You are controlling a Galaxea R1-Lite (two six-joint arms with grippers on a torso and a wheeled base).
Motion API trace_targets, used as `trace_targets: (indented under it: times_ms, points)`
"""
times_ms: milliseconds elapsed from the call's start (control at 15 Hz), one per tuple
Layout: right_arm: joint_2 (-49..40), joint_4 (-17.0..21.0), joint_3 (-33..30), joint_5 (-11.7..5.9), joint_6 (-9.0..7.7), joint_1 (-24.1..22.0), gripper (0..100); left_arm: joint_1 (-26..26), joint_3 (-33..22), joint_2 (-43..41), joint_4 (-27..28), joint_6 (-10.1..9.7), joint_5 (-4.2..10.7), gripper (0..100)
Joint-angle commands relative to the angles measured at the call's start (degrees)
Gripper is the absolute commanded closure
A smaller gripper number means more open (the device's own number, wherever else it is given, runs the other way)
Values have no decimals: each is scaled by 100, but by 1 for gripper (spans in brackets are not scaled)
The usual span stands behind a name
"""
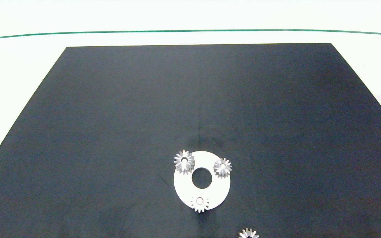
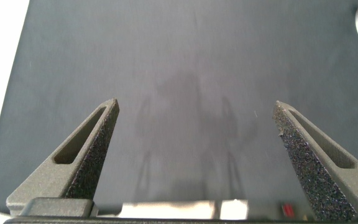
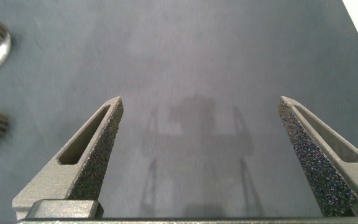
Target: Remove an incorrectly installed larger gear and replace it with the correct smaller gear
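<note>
The larger gear [image 1: 184,162] sits on the white ring plate [image 1: 184,186] at its far-left edge, taller than the two low gears on the same plate, which marks it as the misfit. The smaller gear [image 1: 248,234] lies off the plate, on the black mat [image 1: 111,115] to the near right, ready as the replacement. The left gripper [image 2: 196,109] and right gripper [image 3: 199,106] hang above bare mat, fingers spread wide, holding nothing.

A white desk [image 1: 21,66] fills the scene, brightly and evenly lit, its surface nearly washed out. A large black mat [image 1: 197,99] covers most of it, leaving white margins along the far, left and right edges. A thin green line [image 1: 190,31] runs across the desk beyond the mat's far edge.
</note>
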Motion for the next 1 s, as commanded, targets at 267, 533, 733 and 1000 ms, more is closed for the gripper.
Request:
trace_targets:
  times_ms: [267, 533, 733, 1000]
  points:
    - [2180, 1, -1609, 57, -22, 18, 0, 5, -2141, 2700, 276, 291, -3, 0]
    - [3903, 124, -3420, 66, -453, 343, 0, -909, -3486, 4642, 276, 1319, 6, 0]
    - [4465, 2057, -5415, 92, -462, 879, 0, -2034, -4224, 6127, 293, 1012, 23, 0]
    - [4456, 2699, -5775, 101, -154, 1406, 0, -3660, -5252, 7894, 285, 431, 938, 0]
